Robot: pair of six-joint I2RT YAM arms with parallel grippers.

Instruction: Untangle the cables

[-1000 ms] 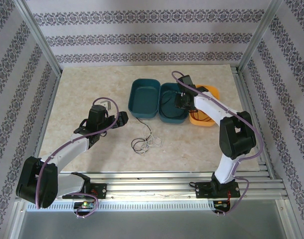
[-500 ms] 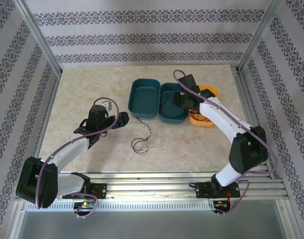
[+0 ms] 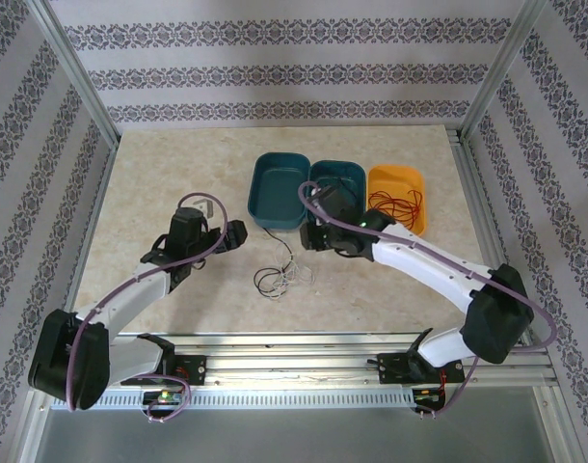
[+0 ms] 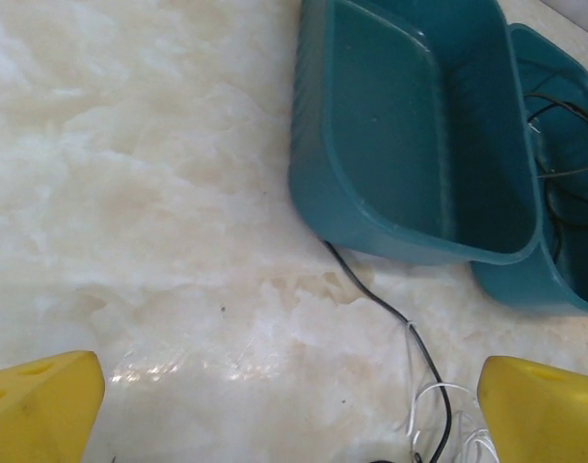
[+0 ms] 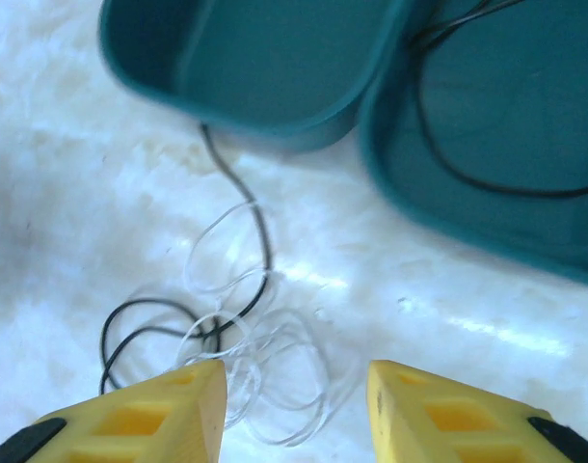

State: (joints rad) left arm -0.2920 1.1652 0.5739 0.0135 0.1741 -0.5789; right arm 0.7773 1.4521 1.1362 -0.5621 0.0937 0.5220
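While cables (image 3: 275, 280) lie tangled | left pincer (image 4: 294, 391) wide | right pincer (image 5: 296, 386) half-parted, empty

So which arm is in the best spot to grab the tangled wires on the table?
Probably the right. The right gripper hangs near the tangle of black and white cables, fingers apart with nothing in them. The left gripper is open too, but sits farther off to the side.
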